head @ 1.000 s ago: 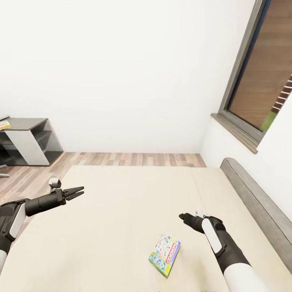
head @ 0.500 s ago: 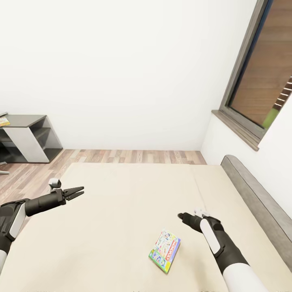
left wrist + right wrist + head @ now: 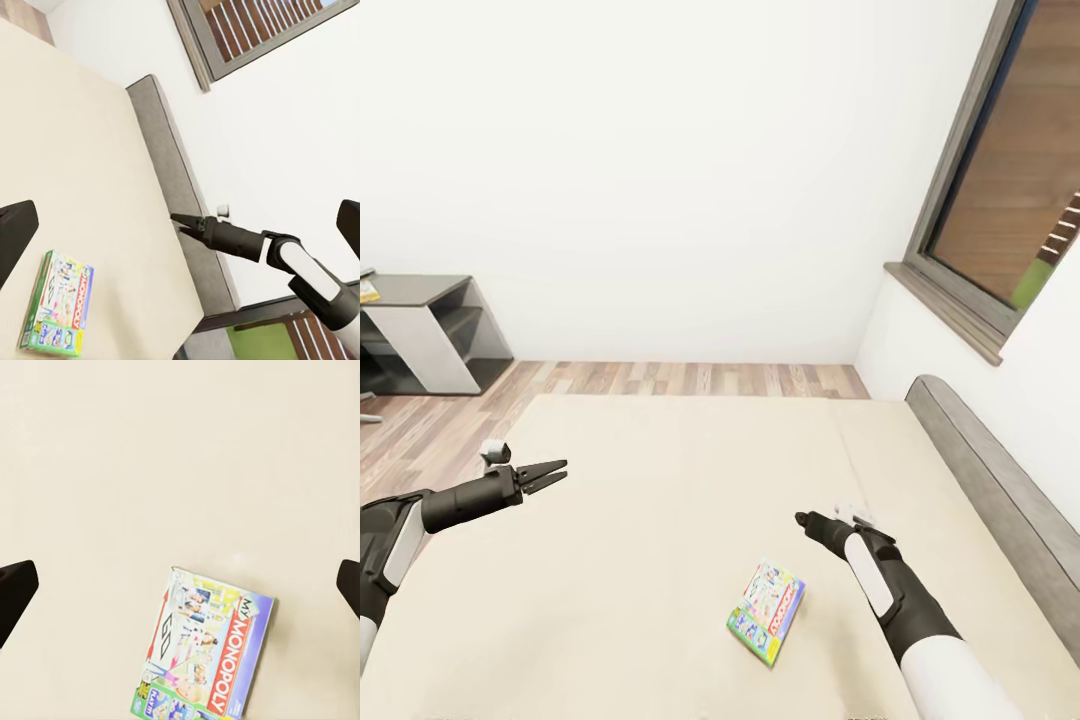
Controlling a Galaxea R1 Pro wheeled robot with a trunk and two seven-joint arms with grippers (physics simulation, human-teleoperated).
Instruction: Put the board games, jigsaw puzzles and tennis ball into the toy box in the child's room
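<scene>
Monopoly box point(image 3: 767, 611) seen flat on the bed point(image 3: 660, 480), lid up, near the right arm, not touched by either gripper. In right wrist cam the box point(image 3: 202, 649) is cut off at frame edge; "MY MONOPOLY" title readable, small print not. In left wrist cam the box point(image 3: 57, 313) sits low on the mattress, clear of the headboard point(image 3: 176, 187).

Right gripper point(image 3: 807, 523) held above the mattress just beyond the box, seen end-on from head cam; spread can't be told there. Wrist cam shows only dark finger edges at both frame sides, so fingers read as apart.

Left gripper point(image 3: 548, 474) held over the bed's left part, well apart from the box, fingers slightly spread, nothing between.

Grey shelf unit point(image 3: 420, 330) by far wall partly cut off at frame edge; item on top too small to ID. Window point(image 3: 1010, 200) partly out of frame.
</scene>
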